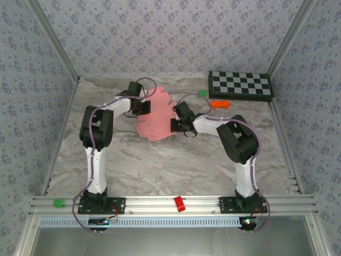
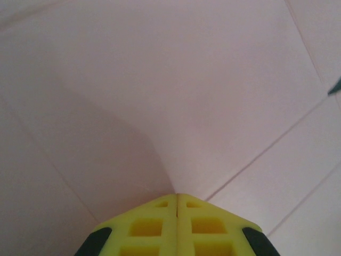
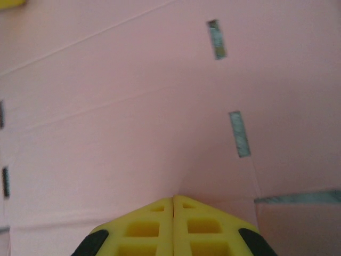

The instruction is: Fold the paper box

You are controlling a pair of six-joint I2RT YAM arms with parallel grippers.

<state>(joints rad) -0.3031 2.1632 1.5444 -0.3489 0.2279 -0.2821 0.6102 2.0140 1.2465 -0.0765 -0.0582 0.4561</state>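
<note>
The pink paper box (image 1: 156, 121) is lying flat and open in the middle of the grey marble surface (image 1: 160, 165), between the two arms. It is looking like a cut-out sheet with flaps, not a box yet.

The left pincer (image 2: 176, 196) is reaching onto the sheet's far left edge. Its yellow fingers (image 2: 152, 226) are pressing tight together, and they are shut on top of the pink card. The card is lying flat at the tips, with a shadow across it.

The right pincer (image 3: 173, 198) is coming at the sheet from its right side. Its fingers are squeezing together too, and they are right at the card, which is lying flat there. Thin cut slots (image 3: 239, 133) are showing in the sheet near this pincer.

A black and white checkerboard (image 1: 241, 84) is sitting at the far right corner. An orange toy (image 1: 219, 104) and a small green block (image 1: 202, 93) are lying near it, apart from the sheet. A small red block (image 1: 179, 204) is resting on the metal rail (image 1: 160, 205) between the arm bases.
</note>
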